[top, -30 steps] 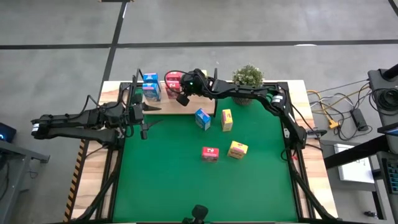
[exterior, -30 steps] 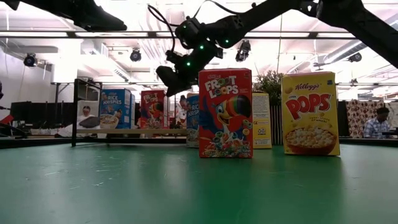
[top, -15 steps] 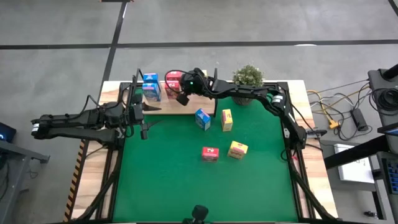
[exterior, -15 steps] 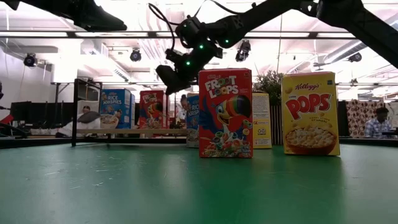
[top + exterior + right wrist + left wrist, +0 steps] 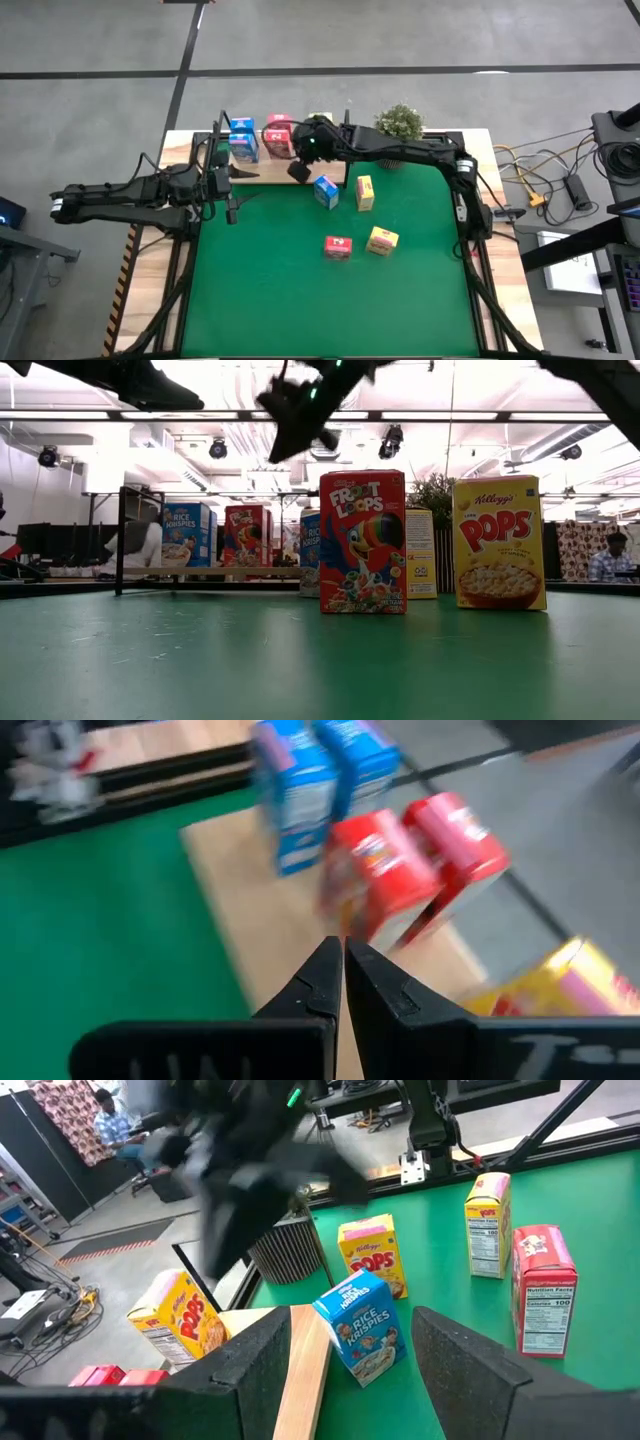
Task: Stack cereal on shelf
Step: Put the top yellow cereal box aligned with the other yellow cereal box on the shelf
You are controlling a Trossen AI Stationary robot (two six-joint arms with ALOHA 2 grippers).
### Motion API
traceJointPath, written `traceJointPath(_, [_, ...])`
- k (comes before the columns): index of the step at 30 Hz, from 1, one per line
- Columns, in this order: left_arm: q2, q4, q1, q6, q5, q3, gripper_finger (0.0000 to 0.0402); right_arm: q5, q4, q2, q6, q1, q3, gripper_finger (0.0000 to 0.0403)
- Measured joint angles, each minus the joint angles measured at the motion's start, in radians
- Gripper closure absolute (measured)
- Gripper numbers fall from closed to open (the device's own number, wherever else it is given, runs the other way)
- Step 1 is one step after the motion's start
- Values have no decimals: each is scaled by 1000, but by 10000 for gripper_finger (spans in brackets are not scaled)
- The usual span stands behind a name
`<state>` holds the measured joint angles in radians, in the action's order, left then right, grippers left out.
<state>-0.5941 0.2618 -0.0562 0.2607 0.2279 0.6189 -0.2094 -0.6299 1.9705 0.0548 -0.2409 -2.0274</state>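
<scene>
Right gripper (image 5: 299, 170), closed and empty, hangs above the shelf (image 5: 270, 168).

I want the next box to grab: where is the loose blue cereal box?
In the high view the blue cereal box stands on the green mat just in front of the shelf, left of a yellow box, below the right gripper.

Blue cereal box (image 5: 362, 1326) beside shelf plank (image 5: 301, 1380)

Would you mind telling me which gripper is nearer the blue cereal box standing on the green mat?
The right gripper is nearer, just beside the blue box by the shelf. The left gripper waits at the mat's left edge.
</scene>
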Motion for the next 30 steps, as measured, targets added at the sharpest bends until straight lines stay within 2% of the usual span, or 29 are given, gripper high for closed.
traceJointPath(5, [0, 0, 0, 0, 0, 0, 210, 149, -237, -52, 160, 43, -14, 394])
traceJointPath(8, [0, 0, 0, -6, 0, 0, 209, 183, -404, -74, 274, 60, -14, 394])
traceJointPath(14, [0, 0, 0, -11, 0, 0, 209, 177, -732, -83, 495, 71, -11, 394])
traceJointPath(20, [0, 0, 0, -12, 0, 0, 209, 96, -909, -83, 649, 71, -8, 390])
traceJointPath(24, [0, 0, 0, -12, 0, 0, 209, 104, -932, -83, 690, 71, 0, 363])
traceJointPath(30, [0, 2, 0, -12, 0, 0, 209, 97, -933, -83, 736, 71, 38, 275])
